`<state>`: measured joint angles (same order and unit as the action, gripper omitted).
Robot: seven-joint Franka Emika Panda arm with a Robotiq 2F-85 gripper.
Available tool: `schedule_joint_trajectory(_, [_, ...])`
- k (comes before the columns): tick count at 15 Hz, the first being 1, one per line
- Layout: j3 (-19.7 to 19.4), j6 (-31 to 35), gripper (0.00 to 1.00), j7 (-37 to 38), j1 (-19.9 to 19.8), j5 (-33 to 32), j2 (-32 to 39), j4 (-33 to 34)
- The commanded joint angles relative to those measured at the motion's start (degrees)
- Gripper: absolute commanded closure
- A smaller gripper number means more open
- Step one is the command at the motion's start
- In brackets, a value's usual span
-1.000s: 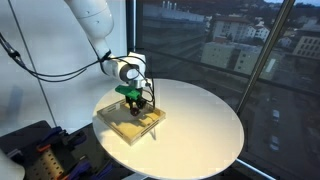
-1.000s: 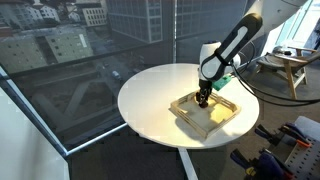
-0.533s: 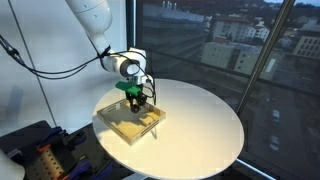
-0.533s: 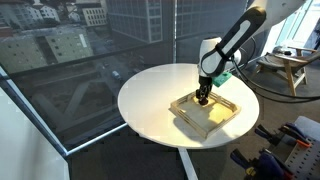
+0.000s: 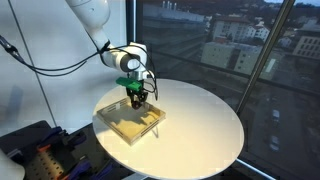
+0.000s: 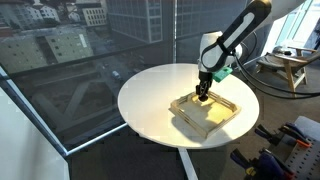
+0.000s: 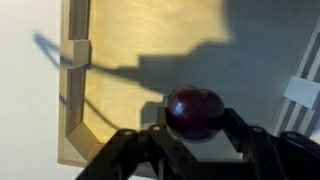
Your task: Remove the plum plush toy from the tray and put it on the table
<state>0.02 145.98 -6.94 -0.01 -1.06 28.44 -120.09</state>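
The plum plush toy [image 7: 195, 112], a small round dark reddish-purple ball, sits between my gripper's [image 7: 197, 122] two black fingers, which are shut on it. In the wrist view it hangs above the pale yellowish tray [image 7: 120, 60]. In both exterior views the gripper [image 5: 137, 98] [image 6: 203, 97] is held a little above the tray [image 5: 120, 126] [image 6: 225, 118], which lies on the round white table [image 5: 200, 125] [image 6: 150, 100]. The plum shows as a small dark shape in the exterior views.
The tray's raised rim and corner [image 7: 78, 50] lie to the left in the wrist view, with bare table [image 7: 25, 90] beyond it. Large windows stand behind the table. Cables and equipment [image 5: 40, 145] sit beside the table's edge.
My gripper has risen a little above the tray with the plum plush toy held in it. The tray has not moved.
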Motion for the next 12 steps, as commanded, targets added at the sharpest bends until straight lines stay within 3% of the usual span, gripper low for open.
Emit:
schedule_joint_trajectory(1, [0.33, -2.1, 0.66, -0.5, -0.61, -0.71, -2.5, -0.66])
schedule_joint_trajectory(12, [-0.98, -3.93, 0.66, -0.02, -2.48, -0.28, -3.22, -0.49])
